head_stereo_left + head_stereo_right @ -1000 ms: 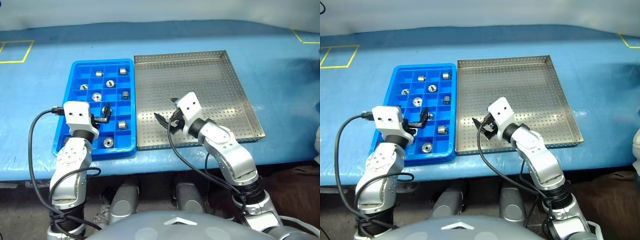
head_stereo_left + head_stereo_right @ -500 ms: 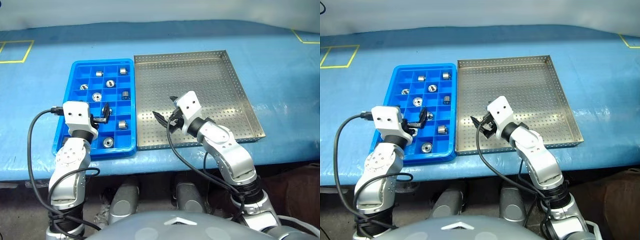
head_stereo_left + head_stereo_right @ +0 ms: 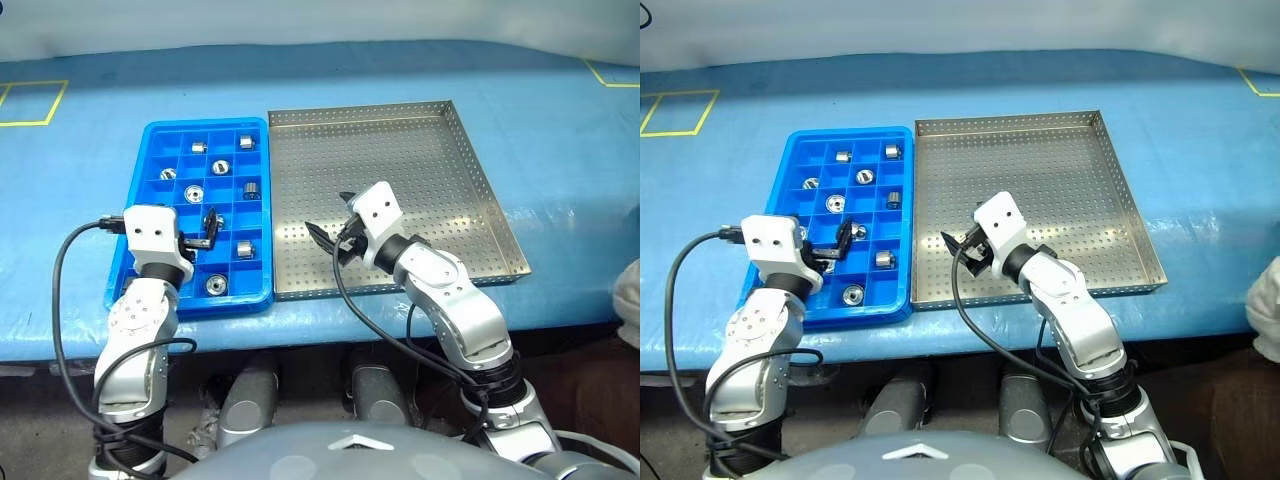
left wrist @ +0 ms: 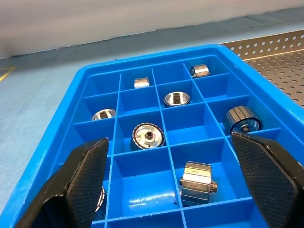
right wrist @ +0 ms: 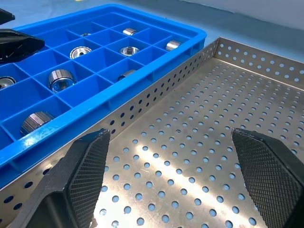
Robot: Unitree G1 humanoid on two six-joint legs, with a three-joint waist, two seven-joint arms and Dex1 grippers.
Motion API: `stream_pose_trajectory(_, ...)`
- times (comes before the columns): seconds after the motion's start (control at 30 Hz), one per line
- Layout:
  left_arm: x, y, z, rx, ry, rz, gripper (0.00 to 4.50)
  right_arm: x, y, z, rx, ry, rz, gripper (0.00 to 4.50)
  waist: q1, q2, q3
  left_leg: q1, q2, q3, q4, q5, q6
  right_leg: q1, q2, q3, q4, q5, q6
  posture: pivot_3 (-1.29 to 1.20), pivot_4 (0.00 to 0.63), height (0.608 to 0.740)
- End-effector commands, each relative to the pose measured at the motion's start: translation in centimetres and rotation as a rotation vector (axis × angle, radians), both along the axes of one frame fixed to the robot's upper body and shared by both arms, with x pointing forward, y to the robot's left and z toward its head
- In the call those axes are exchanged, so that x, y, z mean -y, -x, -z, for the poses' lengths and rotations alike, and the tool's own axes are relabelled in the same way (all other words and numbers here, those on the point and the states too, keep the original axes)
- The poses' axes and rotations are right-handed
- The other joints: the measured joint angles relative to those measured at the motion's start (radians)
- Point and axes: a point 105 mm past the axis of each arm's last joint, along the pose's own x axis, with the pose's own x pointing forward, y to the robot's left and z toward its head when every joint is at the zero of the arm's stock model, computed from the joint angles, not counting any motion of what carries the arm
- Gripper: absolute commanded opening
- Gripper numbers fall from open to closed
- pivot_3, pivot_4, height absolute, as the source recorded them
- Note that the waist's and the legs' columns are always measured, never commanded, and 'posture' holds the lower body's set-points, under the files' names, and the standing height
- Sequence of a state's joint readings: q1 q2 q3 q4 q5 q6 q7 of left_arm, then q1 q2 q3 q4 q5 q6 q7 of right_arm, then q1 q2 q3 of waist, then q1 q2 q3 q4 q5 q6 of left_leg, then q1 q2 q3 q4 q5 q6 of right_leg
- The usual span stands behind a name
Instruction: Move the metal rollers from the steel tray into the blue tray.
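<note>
The blue tray point(image 3: 150, 135) lies left of the steel tray point(image 3: 400, 165), the two side by side. Several metal rollers sit in the blue tray's compartments, among them one at the near end point(image 3: 216, 285) and one mid-tray point(image 4: 147, 136). The steel tray's perforated floor point(image 5: 228, 109) shows bare, with no rollers on it. My left gripper point(image 3: 208, 229) hangs open over the near part of the blue tray, nothing between its fingers point(image 4: 78, 178). My right gripper point(image 3: 332, 220) stands open and empty above the steel tray's near left area, close to the wall shared with the blue tray point(image 5: 142, 76).
Both trays rest on a blue-covered table point(image 3: 560, 150) near its front edge. Yellow tape outlines mark the far left point(image 3: 30, 105) and far right point(image 3: 610, 72) of the cover. A pale shape point(image 3: 628, 300) shows at the right edge, at the table's front edge.
Both arms and grippers have stayed in place. The pale shape at the right edge has grown larger in view.
</note>
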State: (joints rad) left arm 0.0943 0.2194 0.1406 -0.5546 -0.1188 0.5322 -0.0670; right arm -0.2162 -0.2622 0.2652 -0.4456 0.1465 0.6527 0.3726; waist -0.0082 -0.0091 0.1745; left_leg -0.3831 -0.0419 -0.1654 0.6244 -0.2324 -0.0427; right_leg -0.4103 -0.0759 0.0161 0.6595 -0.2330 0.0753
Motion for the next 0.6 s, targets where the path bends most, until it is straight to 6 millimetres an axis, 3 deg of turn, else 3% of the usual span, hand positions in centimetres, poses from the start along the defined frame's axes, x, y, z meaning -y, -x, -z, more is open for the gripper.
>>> stream_pose_trajectory(0.03, 0.1, 0.3, -2.0, 0.079, -0.024, 0.01, 4.5, -0.2, 0.0, -1.3, 0.053, -0.029, -0.012, 4.32, 0.0, 0.0, 0.0, 0.0, 0.0, 0.0, 0.0, 0.0, 0.0, 0.0, 0.0, 0.0, 0.0, 0.0, 0.0, 0.09, 0.15, 0.74)
stream_pose_trajectory(0.37, 0.3, 0.5, -2.0, 0.077, -0.025, 0.016, 4.5, -0.1, 0.1, -1.4, 0.052, -0.033, -0.004, 4.32, 0.0, 0.0, 0.0, 0.0, 0.0, 0.0, 0.0, 0.0, 0.0, 0.0, 0.0, 0.0, 0.0, 0.0, 0.0, 0.09, 0.15, 0.74)
stream_pose_trajectory(0.6, -0.7, 1.3, -2.1, 0.082, -0.039, -0.001, 4.5, 0.3, 0.1, -1.2, 0.051, -0.022, 0.01, 4.32, 0.0, 0.0, 0.0, 0.0, 0.0, 0.0, 0.0, 0.0, 0.0, 0.0, 0.0, 0.0, 0.0, 0.0, 0.0, 0.09, 0.15, 0.74)
